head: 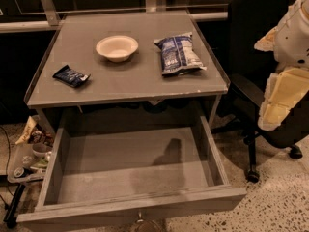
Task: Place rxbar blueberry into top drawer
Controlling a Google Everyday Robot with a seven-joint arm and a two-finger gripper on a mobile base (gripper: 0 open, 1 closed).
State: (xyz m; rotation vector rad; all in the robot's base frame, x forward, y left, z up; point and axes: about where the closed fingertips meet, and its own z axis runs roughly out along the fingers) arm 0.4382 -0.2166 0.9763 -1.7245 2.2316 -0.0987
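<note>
The rxbar blueberry is a small, flat, dark navy wrapper lying on the left part of the grey tabletop, near its front edge. The top drawer is pulled wide open below the tabletop, and its plain grey bottom holds nothing. My gripper hangs at the far right of the view, close to the camera, beside the table's right edge and well away from the bar. It holds nothing that I can see.
A cream bowl sits at the middle back of the tabletop. A blue-and-white chip bag lies to its right. A black office chair stands right of the table. A low tray of clutter sits at left.
</note>
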